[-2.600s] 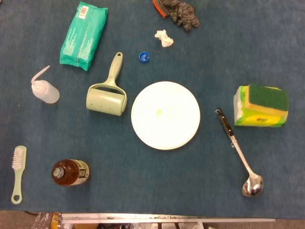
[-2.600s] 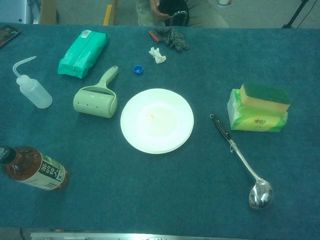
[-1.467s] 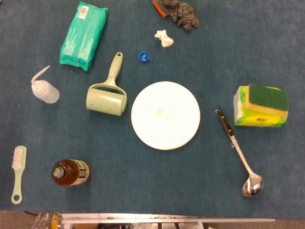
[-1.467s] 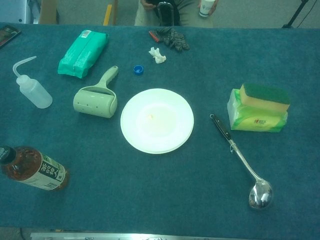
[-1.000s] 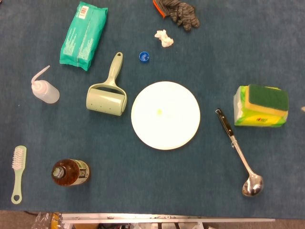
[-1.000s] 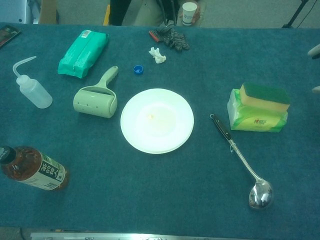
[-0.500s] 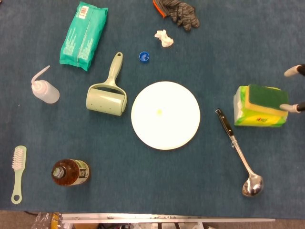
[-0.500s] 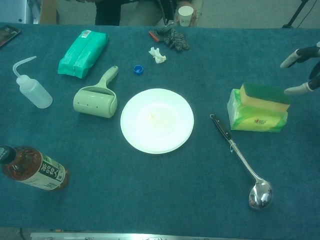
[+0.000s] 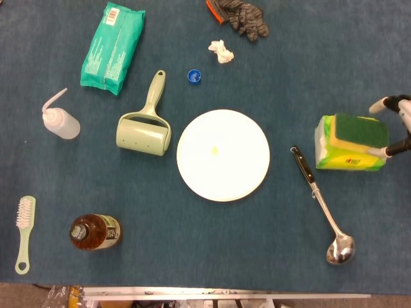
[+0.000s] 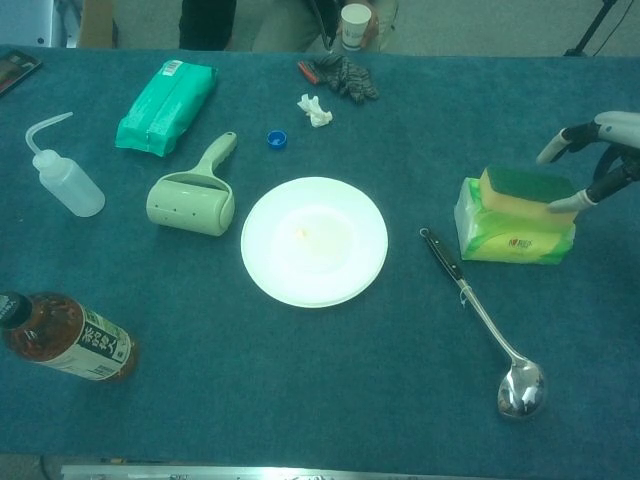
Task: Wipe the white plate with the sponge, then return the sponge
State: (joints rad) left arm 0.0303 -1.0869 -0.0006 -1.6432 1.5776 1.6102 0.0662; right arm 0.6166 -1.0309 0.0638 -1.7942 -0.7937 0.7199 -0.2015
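Head view, blue table (image 9: 192,256): plate (image 9: 223,154) at centre, white, a small yellow speck on it. Sponge (image 9: 361,131), green over yellow, sits on a green-and-white pack (image 9: 347,158) well right of the plate. Right hand (image 9: 395,125) at the right edge, fingers (image 10: 553,146) spread to either side of the sponge, one fingertip at its near corner; nothing gripped. Left hand not seen in either view. Ladle (image 9: 323,208) between plate and pack, bowl toward the near edge. Lint roller (image 9: 146,125) just left of the plate. Squeeze bottle (image 9: 60,119), wipes pack (image 9: 112,49), brush (image 9: 24,231), tea bottle (image 9: 95,231) at left. Blue cap (image 9: 194,76), crumpled tissue (image 9: 221,51), glove (image 9: 241,17) at the far side.
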